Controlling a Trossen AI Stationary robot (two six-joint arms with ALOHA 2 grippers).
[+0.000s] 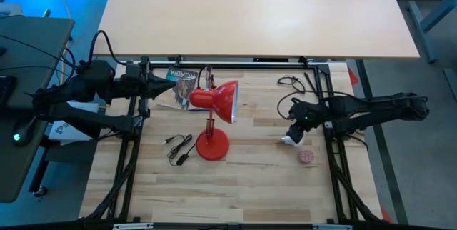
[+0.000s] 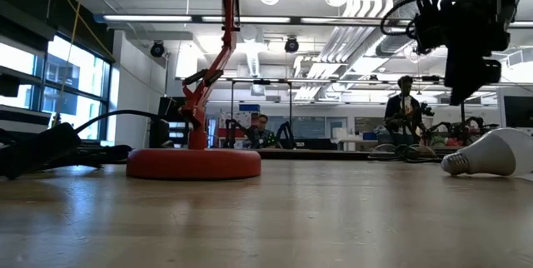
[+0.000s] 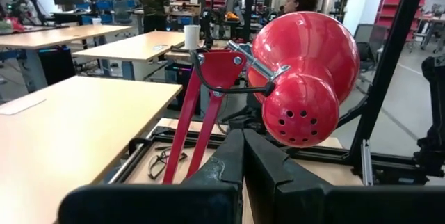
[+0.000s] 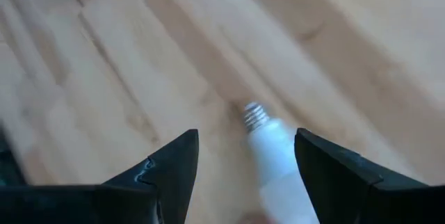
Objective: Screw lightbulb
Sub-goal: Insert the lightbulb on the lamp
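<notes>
From the high view, I have the right gripper (image 1: 295,131) over the bulb (image 1: 288,141), which lies on the table (image 1: 257,187) right of the lamp (image 1: 214,108). A pink ball (image 1: 306,156) sits just beside the bulb, nearer the front edge. The left gripper (image 1: 170,87) waits by the lamp's shade, at the back left. A black cord (image 1: 178,147) lies by the lamp's base.

In the low view, the bulb (image 2: 491,155) rests on its side on the wood, its screw base pointing toward the lamp base (image 2: 193,163). The right gripper (image 2: 470,60) hangs above it, clear of it. People sit and stand in the room beyond.

The left wrist view looks along my left gripper (image 3: 243,156), fingers pressed together on nothing, straight at the back of the red shade (image 3: 306,74).

The right wrist view gives the best read: the right gripper (image 4: 247,161) has its fingers (image 4: 177,168) spread about halfway, one on each side of the bulb (image 4: 278,161), not touching it. The screw base points away from the wrist.

My judgement: the task is barely begun. The bulb is not picked up and nothing is in the socket. Left to do: lower and clamp on the bulb, lift it, carry it to the shade's opening, seat the thread and turn it in.
</notes>
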